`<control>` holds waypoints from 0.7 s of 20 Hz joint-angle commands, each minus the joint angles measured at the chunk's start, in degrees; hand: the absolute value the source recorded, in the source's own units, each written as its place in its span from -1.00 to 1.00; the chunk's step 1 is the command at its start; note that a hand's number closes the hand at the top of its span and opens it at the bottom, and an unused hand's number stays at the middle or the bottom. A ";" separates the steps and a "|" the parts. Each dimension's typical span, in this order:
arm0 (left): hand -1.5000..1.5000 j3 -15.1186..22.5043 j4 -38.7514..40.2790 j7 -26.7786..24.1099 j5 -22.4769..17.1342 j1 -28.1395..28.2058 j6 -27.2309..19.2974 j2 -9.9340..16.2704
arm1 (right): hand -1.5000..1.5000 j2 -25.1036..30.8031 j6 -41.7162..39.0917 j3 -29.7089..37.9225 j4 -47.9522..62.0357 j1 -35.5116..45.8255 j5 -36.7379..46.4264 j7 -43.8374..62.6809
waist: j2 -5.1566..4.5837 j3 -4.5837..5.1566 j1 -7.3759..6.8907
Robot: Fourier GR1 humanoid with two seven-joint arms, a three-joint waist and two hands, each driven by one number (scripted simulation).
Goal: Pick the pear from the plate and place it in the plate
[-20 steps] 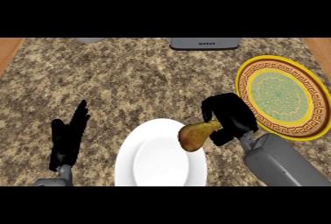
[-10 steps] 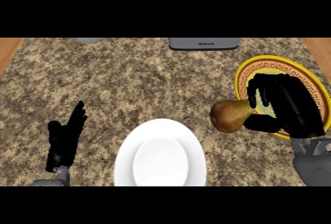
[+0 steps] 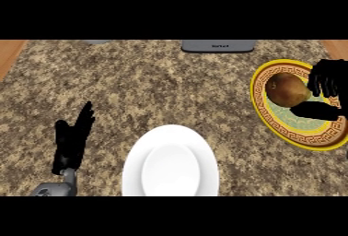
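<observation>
A brown pear (image 3: 287,90) is over the yellow patterned plate (image 3: 275,124) at the right edge of the counter. My right hand (image 3: 327,84) is curled round the pear's narrow end, thumb below and fingers above. Whether the pear touches the plate I cannot tell. A plain white plate (image 3: 171,163) lies at the front middle with nothing on it. My left hand (image 3: 72,138) rests open at the left, fingers pointing up, well apart from both plates.
A grey appliance (image 3: 217,45) sits at the counter's back edge, with a second grey item (image 3: 97,42) further left. Wooden strips (image 3: 9,54) show at the far left and right sides of the speckled counter.
My right hand carried the pear from above the white plate rightward and back, over the yellow patterned plate. The left hand stayed still.
</observation>
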State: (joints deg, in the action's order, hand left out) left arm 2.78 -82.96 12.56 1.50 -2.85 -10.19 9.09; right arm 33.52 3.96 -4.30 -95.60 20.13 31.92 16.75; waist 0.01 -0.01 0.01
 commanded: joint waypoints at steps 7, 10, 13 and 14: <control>0.00 0.78 -4.57 0.97 1.10 3.40 1.05 -0.61 | 1.00 -1.88 1.28 5.79 23.88 6.87 3.72 -11.27 | -0.08 -0.01 -0.69; 0.00 -0.83 -1.70 -1.17 0.44 2.30 1.29 -0.50 | 1.00 -1.42 0.17 5.42 32.18 11.27 5.46 -13.05 | -0.21 -0.01 -1.20; 0.00 -0.15 0.97 -1.30 1.93 -0.42 0.47 -1.43 | 1.00 -2.15 -3.08 4.58 38.83 12.10 4.84 -15.29 | -0.34 -0.01 -1.17; 0.00 0.08 1.87 -1.14 1.94 -1.41 0.25 -2.17 | 1.00 -0.24 -5.91 6.13 43.00 14.69 3.19 -17.73 | -0.45 -0.03 -1.32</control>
State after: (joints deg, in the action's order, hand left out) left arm 2.58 -82.32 12.02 3.00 -3.43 -9.71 7.75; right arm 32.64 1.57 1.37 -62.68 30.65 35.48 2.65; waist -0.26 -0.03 -0.93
